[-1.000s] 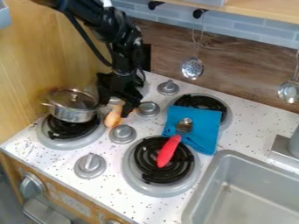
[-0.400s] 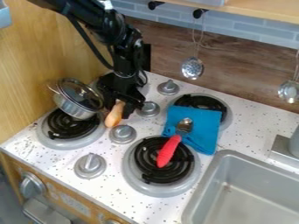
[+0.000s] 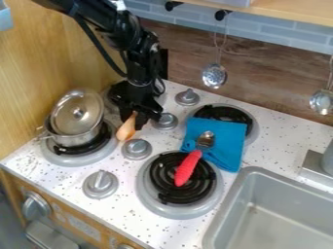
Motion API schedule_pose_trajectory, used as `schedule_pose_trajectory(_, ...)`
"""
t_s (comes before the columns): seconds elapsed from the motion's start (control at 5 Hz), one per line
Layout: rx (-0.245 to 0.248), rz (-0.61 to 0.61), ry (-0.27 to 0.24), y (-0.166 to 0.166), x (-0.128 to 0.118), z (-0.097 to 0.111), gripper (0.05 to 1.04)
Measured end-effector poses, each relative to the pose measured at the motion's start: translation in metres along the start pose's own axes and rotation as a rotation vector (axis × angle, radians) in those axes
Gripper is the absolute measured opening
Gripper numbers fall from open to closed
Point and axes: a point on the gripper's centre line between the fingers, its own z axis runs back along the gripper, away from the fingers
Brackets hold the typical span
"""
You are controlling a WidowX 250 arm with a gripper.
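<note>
A white, speckled countertop point(image 3: 123, 206) holds a blue cloth point(image 3: 224, 135), which overlaps the rear burner point(image 3: 224, 113) and the front burner point(image 3: 162, 190). Left of the cloth stand round gray knobs point(image 3: 137, 149); farther left, a metal pot point(image 3: 75, 140) sits on the left burner point(image 3: 101, 143). A gray sink point(image 3: 226, 210) is set in, on the cloth's near right.

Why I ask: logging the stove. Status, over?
Black gripper low, at rounded orange-tan object. Possible obstacle: silver metal pot nearby, round lid tilted. Red-handled metal spoon farther off.
</note>
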Motion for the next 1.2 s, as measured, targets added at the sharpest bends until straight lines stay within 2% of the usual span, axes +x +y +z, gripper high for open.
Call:
schedule_pose_trajectory(0.2, -0.011, -0.010, 0.002, -0.002, -0.005, 0.002, 0.459)
schedule_pose_trajectory(0.4, -0.066, -0.016, -0.049, -0.008, -0.006, 0.017, 0.459)
schedule_pose_trajectory(0.6, -0.131, -0.025, -0.117, -0.014, -0.003, 0.038, 0.459)
schedule_pose_trajectory(0.8, -0.213, -0.031, -0.216, -0.021, 0.003, 0.070, 0.459)
schedule_pose_trajectory(1.0, -0.271, -0.019, -0.232, -0.028, 0.005, 0.079, 0.459)
schedule_pose_trajectory(1.2, -0.291, 0.000, -0.249, -0.031, 0.018, 0.082, 0.459)
